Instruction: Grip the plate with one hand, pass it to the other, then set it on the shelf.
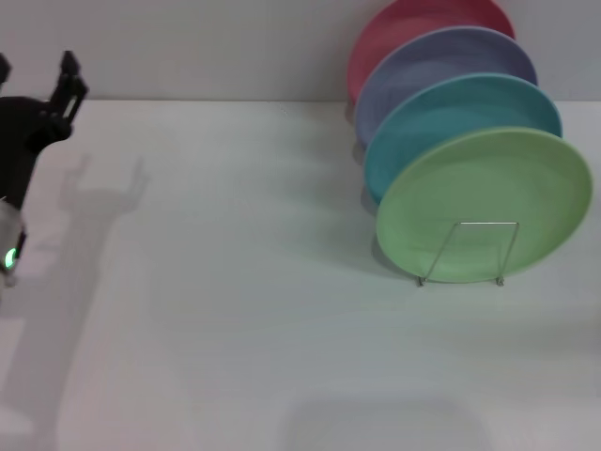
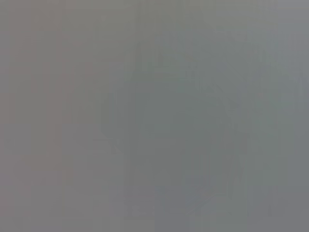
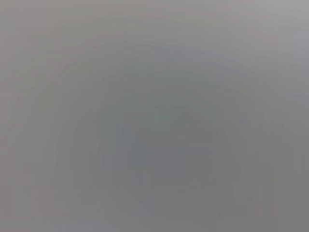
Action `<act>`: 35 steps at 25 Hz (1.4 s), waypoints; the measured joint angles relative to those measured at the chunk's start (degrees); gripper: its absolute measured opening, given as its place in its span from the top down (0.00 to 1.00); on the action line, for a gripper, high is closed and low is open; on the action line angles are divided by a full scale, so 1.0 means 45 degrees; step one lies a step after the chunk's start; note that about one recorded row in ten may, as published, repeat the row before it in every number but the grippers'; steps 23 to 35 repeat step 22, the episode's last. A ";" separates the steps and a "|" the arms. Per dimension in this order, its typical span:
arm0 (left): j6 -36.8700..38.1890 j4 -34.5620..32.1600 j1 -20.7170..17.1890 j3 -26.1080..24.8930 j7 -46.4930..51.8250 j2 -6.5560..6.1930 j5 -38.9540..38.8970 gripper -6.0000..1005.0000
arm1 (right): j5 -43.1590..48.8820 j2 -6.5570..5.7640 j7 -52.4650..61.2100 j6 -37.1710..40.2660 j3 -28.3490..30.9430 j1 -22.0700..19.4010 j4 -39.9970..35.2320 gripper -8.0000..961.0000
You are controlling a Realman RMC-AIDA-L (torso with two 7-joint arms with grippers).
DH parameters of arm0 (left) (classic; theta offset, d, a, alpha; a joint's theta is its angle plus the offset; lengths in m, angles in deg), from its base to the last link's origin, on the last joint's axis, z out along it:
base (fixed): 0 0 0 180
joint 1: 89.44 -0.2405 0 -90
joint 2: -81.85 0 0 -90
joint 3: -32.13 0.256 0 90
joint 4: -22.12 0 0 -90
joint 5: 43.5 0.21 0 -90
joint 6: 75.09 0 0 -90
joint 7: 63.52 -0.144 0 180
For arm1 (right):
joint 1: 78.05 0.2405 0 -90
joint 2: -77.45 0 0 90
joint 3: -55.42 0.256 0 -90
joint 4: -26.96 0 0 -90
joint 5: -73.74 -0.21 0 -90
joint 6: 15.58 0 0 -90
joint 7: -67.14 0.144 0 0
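The light green plate (image 1: 484, 202) stands on edge at the right of the white table, the frontmost of a row of plates. It leans in the shelf (image 1: 470, 252), a thin silver wire rack whose front loop crosses the plate's lower face. My left gripper (image 1: 36, 75) hangs at the far left edge of the head view, far from the plate, open with nothing between its black fingers (image 1: 71, 79). A green ring light (image 1: 9, 256) glows on that arm. The right gripper is out of view. Both wrist views show only plain grey.
Behind the green plate stand a turquoise plate (image 1: 441, 113), a lavender plate (image 1: 427, 66) and a red plate (image 1: 394, 23), all upright in the same rack. The white table (image 1: 235, 282) stretches between the left arm and the rack.
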 joint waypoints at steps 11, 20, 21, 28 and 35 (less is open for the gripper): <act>0.2082 -0.1800 0.0102 -0.0024 0.0000 -0.0021 -0.0574 0.19 | -0.0839 0.0007 -0.0754 -0.0183 -0.0011 -0.0289 -0.2231 0.34; 0.2079 -0.2211 0.0244 -0.0106 -0.0123 -0.0020 -0.0626 0.19 | -0.0768 0.0007 -0.1158 -0.0225 -0.0163 -0.0228 -0.2646 0.34; 0.2079 -0.2211 0.0244 -0.0106 -0.0123 -0.0020 -0.0626 0.19 | -0.0769 0.0007 -0.1230 -0.0207 -0.0165 -0.0216 -0.2653 0.34; 0.2100 -0.2307 0.0271 -0.0157 -0.0129 -0.0020 -0.0626 0.19 | -0.0800 0.0008 -0.1278 -0.0167 -0.0166 -0.0205 -0.2681 0.34; 0.2100 -0.2307 0.0271 -0.0157 -0.0129 -0.0020 -0.0626 0.19 | -0.0800 0.0008 -0.1278 -0.0167 -0.0166 -0.0205 -0.2681 0.34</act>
